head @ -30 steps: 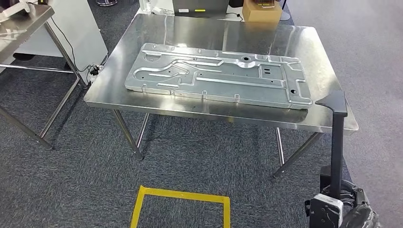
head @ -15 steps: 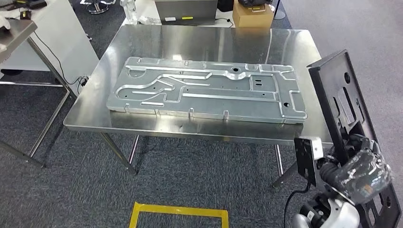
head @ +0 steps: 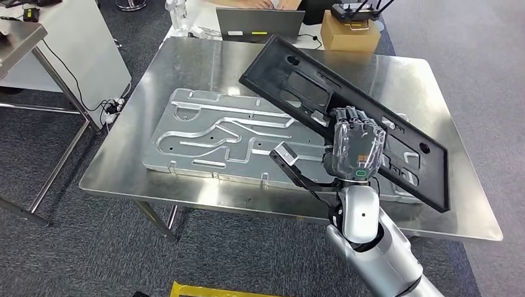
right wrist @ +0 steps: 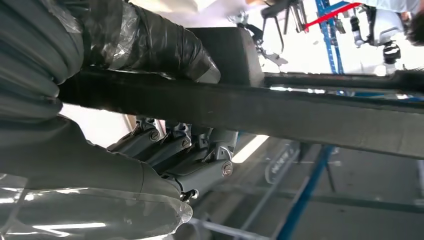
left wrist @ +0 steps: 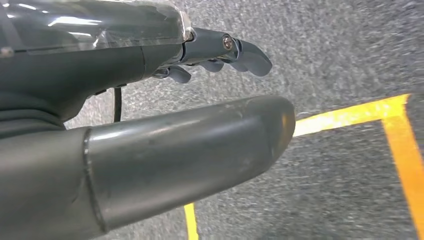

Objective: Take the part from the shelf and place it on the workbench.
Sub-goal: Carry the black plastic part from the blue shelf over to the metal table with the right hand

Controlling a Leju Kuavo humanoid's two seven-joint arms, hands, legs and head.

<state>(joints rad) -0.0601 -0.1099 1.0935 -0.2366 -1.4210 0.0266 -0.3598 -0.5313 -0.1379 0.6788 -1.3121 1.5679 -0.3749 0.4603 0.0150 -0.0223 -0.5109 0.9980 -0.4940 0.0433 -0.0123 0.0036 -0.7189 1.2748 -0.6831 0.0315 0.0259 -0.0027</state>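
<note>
Now the right hand [head: 353, 145] holds the black plastic panel [head: 309, 93] above the stainless workbench [head: 186, 62], fingers curled over its near edge; the right wrist view confirms the grip, with the thumb [right wrist: 165, 45] on one face and the fingers [right wrist: 172, 142] on the other, clamped on the panel's edge [right wrist: 325, 115]. Half a second ago the panel stood nearly upright at the 3 o'clock edge of the head view, beside the bench; a second ago it showed there edge-on, as a narrow dark bar. It has since swung in over the tabletop and tilted toward flat, running from 11 o'clock down to 4 o'clock across the bench. It overlaps the right end of the stamped aluminium plate [head: 210, 133] already lying on the bench. Whether it touches the plate cannot be told.

Judgement: the carry is finished and the placing step is in hand; lowering and release remain.

The left hand [left wrist: 220, 55] hangs over grey carpet with yellow floor tape [left wrist: 400, 145]; its fingers are loosely spread and hold nothing.
</note>
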